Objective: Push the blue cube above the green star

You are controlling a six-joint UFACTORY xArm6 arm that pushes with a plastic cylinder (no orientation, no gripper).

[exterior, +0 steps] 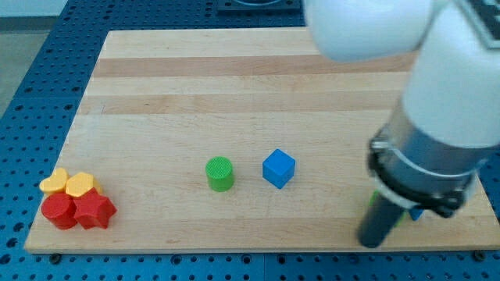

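My tip [373, 240] sits near the bench [234, 78] bottom edge, at the view's right, w/ the arm's big white and grey body above it. No hand on this rig, just the rod, so no open/closed state to tell.

Blue cube [279, 168] is to the view's left of my tip and a bit higher, well apart. It's turned corner-on, a diamond from here; no long axis, sides equal. Green cylinder [219, 173] stands upright further left, near the cube, not touching.

Bits of green and blue show right beside the rod, mostly hidden; can't tell shapes.

Far left, by the bench's bottom-left corner: two yellow blocks [67, 183] and two red blocks [78, 210], bunched, touching.

No readable writing. Wide bare wood above the cube.
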